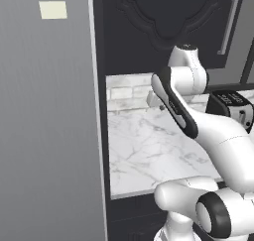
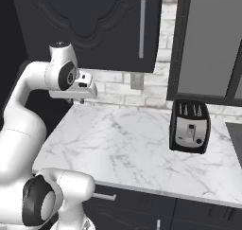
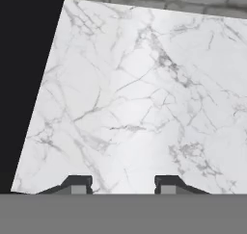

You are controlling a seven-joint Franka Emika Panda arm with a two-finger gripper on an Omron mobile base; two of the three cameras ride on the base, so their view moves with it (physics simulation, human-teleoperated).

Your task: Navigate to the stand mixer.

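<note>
Closest to the cameras, the arm (image 1: 208,131) is rising from the base and folding forward over the marble counter (image 1: 144,155). At the far left, a tall grey panel (image 1: 49,136) is closing off that end of the counter. Beside it, the arm is holding the gripper (image 3: 121,184) above bare marble, near the counter's left end. Its fingertips (image 3: 77,182) are standing wide apart and gripping nothing.

Further right, a dark wall cabinet (image 2: 94,16) is hanging above the brick backsplash (image 2: 118,89), and a black slotted appliance (image 2: 190,126) is sitting well apart from the gripper. It is boxy and has no bowl, so I am not taking it for the stand mixer.

I cannot tell where the stand mixer is standing. I am judging that the driving step is under way and far from done. The grey panel is blocking the left and the counter is running on to the right, so the base is probably needing to travel rightward along the cabinets. The arm is needing no reach or grasp. It is best kept folded and clear of the appliance while the base is driving.
</note>
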